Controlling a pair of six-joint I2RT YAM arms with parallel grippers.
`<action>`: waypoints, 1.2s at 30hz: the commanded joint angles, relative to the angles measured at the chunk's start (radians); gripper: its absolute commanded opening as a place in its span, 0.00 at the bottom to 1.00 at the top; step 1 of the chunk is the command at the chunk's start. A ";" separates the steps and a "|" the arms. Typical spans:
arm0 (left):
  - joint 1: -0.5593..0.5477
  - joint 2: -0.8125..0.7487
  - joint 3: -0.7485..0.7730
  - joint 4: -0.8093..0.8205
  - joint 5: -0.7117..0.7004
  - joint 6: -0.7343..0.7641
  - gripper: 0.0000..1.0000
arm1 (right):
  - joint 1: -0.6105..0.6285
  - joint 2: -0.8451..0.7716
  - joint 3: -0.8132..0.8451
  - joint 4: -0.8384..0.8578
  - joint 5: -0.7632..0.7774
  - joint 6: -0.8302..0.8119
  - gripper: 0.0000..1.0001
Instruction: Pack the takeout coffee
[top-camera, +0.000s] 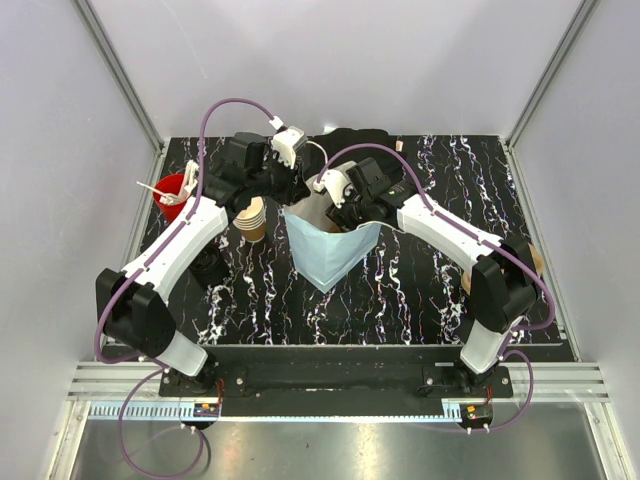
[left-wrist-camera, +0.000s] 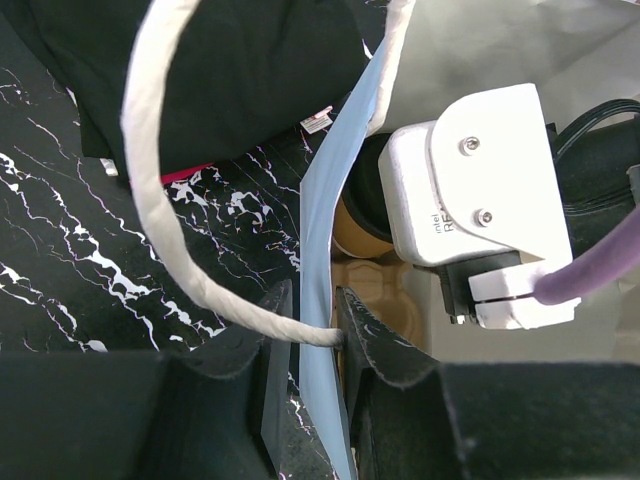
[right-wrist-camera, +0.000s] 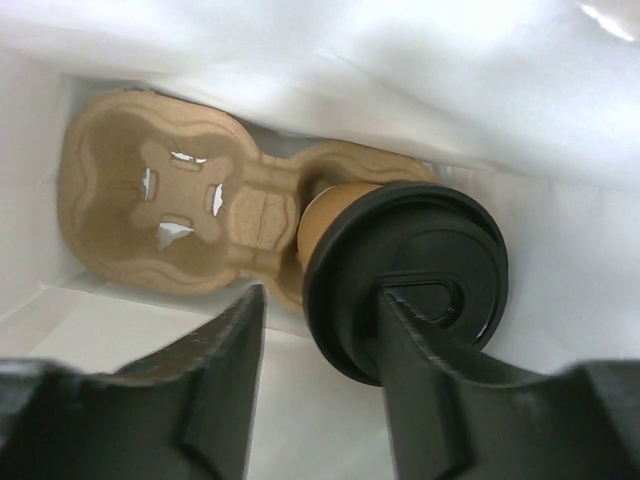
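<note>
The left arm is stretching forward past the stack of tan cups. The left gripper is pinching the left wall of the blue bag at its rim, jaws narrow. Inside, white walls are crowding close behind and right of the takeout coffee. It is sitting upright in the right pocket of a pulp carrier, long axis vertical, black lid facing the bag's mouth. The right arm is bending down into the bag, the right gripper hanging just above the lid, jaws spread and clamping nothing.
</note>
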 joint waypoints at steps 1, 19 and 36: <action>-0.002 -0.039 0.028 0.026 0.008 0.006 0.27 | -0.011 -0.022 0.016 0.007 0.007 -0.007 0.60; -0.002 -0.041 0.028 0.027 0.007 0.008 0.27 | -0.011 -0.051 0.053 -0.037 0.012 -0.004 0.94; -0.001 -0.039 0.033 0.026 0.008 0.008 0.27 | -0.011 -0.094 0.142 -0.108 -0.002 0.002 1.00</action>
